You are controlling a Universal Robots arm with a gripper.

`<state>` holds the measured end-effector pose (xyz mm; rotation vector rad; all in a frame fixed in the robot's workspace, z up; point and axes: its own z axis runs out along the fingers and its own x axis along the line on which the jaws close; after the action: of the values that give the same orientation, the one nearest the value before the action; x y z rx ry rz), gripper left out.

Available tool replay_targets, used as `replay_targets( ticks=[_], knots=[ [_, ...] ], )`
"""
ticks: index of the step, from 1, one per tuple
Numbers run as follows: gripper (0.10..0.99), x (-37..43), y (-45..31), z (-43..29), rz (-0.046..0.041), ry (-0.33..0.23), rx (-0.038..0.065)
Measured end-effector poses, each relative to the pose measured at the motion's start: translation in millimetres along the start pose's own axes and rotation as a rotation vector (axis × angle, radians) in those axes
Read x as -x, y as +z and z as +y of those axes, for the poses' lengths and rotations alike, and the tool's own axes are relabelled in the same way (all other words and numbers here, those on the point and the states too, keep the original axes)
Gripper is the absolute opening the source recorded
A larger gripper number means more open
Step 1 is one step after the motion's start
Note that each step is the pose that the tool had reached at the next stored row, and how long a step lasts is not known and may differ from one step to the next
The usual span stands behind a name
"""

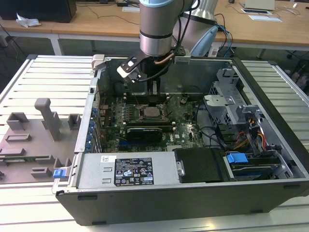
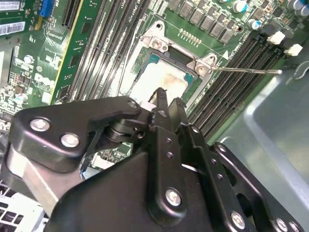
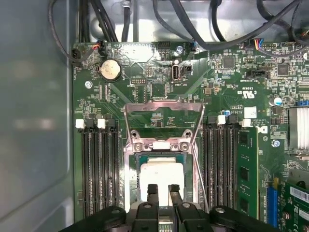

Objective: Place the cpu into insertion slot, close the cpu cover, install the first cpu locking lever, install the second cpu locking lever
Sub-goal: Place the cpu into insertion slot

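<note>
The cpu (image 3: 161, 171) lies flat in the insertion slot (image 3: 129, 186), its pale top facing up; it also shows as the cpu (image 2: 161, 77) and the cpu (image 1: 150, 114). The cpu cover (image 3: 161, 107) stands swung open, its frame over the board beyond the hinge. A thin locking lever (image 3: 200, 186) stands free beside the socket, also visible as the lever (image 2: 246, 71). My gripper (image 3: 164, 191) hovers just above the chip's near edge, fingers close together with only a narrow slit and nothing between them. The gripper (image 2: 169, 99) and the gripper (image 1: 153, 96) appear there too.
Long black memory slots (image 3: 99, 169) flank the socket, with a green module (image 3: 246, 169) on one side. A coin battery (image 3: 110, 70) and cables (image 3: 159, 19) lie beyond. The case holds a power supply (image 1: 128, 171) and drive cage (image 1: 236, 111); a grey fixture (image 1: 29, 140) sits outside.
</note>
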<state>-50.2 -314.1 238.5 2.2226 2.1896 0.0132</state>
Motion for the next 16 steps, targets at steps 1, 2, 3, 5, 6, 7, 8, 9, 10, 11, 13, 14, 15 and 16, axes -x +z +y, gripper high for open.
replay_targets(
  ticks=[1, 2, 3, 5, 6, 7, 8, 9, 10, 11, 13, 14, 15, 16],
  knots=[
    [0.212, -0.7, -1.4, 0.0, -0.0002, 0.000, 0.000],
    [0.145, -0.9, -2.2, 0.1, -0.0002, 0.000, 0.000],
    [0.106, -1.2, -3.2, 0.1, -0.0002, 0.000, 0.000],
    [0.106, -1.2, -4.3, 0.1, -0.0001, 0.000, 0.000],
    [0.106, -1.2, -4.8, 0.1, -0.0001, 0.000, 0.000],
    [0.106, -1.2, -5.1, 0.1, 0.0000, 0.000, 0.000],
    [0.106, -1.2, -5.4, 0.1, -0.0001, 0.000, 0.000],
    [0.106, -1.2, -5.6, 0.1, -0.0001, 0.000, 0.000],
    [0.106, -1.2, -5.6, 0.1, 0.0000, 0.000, 0.000],
    [0.106, -1.2, -5.7, 0.1, 0.0000, 0.000, 0.000],
    [0.106, -1.2, -6.1, 0.1, -0.0002, 0.000, 0.000],
    [0.106, -1.2, -6.5, 0.1, -0.0004, 0.000, 0.000],
    [0.106, -1.1, -6.9, 0.1, -0.0004, 0.000, 0.000],
    [0.106, -1.2, -8.0, 0.1, -0.0003, 0.000, 0.000]
  ],
)
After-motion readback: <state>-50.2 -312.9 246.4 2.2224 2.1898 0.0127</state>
